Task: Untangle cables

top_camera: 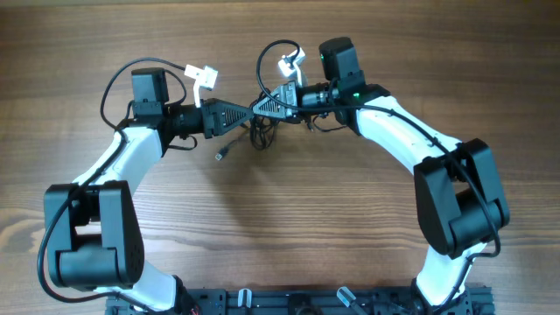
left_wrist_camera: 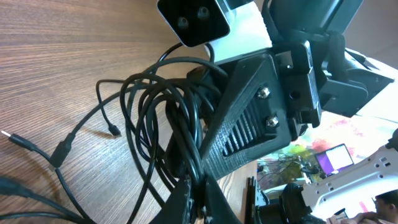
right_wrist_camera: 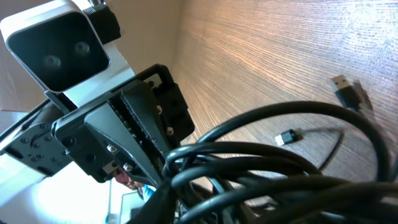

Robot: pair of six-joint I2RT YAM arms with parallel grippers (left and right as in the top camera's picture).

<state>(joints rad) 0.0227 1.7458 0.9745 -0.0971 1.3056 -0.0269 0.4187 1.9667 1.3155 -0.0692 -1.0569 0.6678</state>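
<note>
Wood table [top_camera: 289, 227] under the left gripper [top_camera: 252, 110]. Left arm [top_camera: 131, 166] and right arm [top_camera: 402, 131] both reach in. The right gripper [top_camera: 262, 106] sits tip to tip with the left gripper.

Left gripper: jaws fully closed, pinching strands of the cables [top_camera: 261, 133].

Right gripper: tips buried in the same bunch, slightly open, can't tell whether it grips.

Cables: tangled loops bunched at the left gripper's tip, hanging above the table.

1 grey plug [top_camera: 220, 157] hangs loose near the left gripper, toward the arm bases.
</note>
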